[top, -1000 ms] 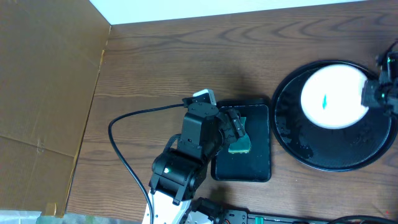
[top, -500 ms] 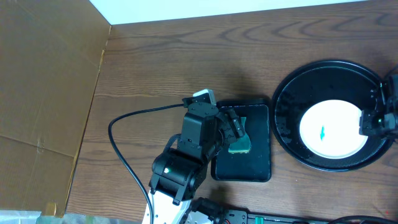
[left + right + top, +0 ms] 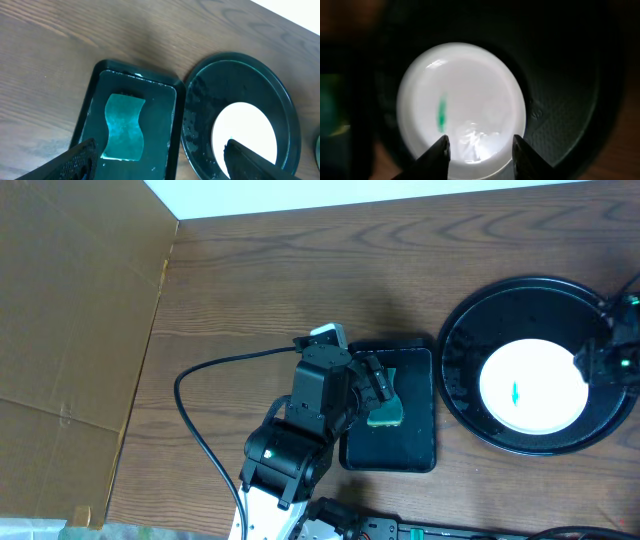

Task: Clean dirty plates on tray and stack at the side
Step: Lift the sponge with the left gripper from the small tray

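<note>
One white plate (image 3: 525, 390) with a small teal smear lies in the round black tray (image 3: 470, 340) at the right. It also shows in the left wrist view (image 3: 245, 135) and the right wrist view (image 3: 462, 100). The other plates are out of view. My right gripper (image 3: 600, 365) hovers at the plate's right edge; in its wrist view the fingers (image 3: 480, 150) are spread wide over the plate's near rim, holding nothing. My left gripper (image 3: 378, 385) is open and empty (image 3: 160, 160) above a teal sponge (image 3: 124, 127).
The sponge (image 3: 385, 412) lies in a wet black rectangular tray (image 3: 415, 450) left of the round tray (image 3: 235, 70). A cardboard wall (image 3: 70, 330) stands at the left. A black cable (image 3: 190, 410) loops beside the left arm.
The plate moved from the tray's far part towards its near part and now looks smaller and lower. The right gripper moved with it. The left arm has not moved.
</note>
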Controlling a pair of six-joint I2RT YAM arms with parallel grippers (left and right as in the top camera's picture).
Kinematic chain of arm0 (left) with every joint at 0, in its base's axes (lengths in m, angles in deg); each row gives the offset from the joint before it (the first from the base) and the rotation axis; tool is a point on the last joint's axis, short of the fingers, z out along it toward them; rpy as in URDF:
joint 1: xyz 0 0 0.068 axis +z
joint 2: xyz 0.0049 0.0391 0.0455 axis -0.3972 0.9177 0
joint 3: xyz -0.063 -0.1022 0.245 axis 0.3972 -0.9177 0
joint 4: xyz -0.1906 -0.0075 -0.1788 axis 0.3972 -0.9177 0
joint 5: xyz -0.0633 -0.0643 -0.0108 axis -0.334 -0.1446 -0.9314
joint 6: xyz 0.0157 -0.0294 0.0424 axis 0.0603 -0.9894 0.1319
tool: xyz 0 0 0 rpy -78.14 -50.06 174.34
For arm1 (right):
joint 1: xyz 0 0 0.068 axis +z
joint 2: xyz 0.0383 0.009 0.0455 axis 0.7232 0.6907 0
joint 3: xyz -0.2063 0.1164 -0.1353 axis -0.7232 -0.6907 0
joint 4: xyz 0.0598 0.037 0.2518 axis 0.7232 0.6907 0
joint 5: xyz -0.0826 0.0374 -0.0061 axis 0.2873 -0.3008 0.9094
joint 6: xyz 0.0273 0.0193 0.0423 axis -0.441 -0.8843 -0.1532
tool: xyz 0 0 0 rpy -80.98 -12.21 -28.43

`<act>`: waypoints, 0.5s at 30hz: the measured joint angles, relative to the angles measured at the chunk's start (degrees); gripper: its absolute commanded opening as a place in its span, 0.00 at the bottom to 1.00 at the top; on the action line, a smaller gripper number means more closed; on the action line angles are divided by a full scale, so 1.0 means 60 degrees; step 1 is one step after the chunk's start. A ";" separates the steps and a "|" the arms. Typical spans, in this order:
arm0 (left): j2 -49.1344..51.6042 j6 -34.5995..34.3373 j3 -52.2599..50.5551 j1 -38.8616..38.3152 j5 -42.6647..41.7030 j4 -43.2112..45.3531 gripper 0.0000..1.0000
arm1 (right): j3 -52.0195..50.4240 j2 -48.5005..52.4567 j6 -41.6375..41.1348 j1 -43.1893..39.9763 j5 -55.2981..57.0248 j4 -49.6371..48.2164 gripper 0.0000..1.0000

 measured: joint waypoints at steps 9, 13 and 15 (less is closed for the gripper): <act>0.0011 -0.0073 0.0004 -0.0004 -0.0317 -0.0259 0.81 | 0.0251 -0.2313 0.0579 0.0062 -0.0120 0.1384 0.40; 0.0441 -0.0080 -0.0047 -0.0004 -0.0273 -0.0437 0.80 | 0.0251 -0.2488 0.0637 0.0062 -0.0120 0.1701 0.40; 0.1035 -0.0117 -0.0233 0.0000 -0.0237 -0.0463 0.80 | 0.0251 -0.2466 0.0648 0.0062 -0.0120 0.1763 0.40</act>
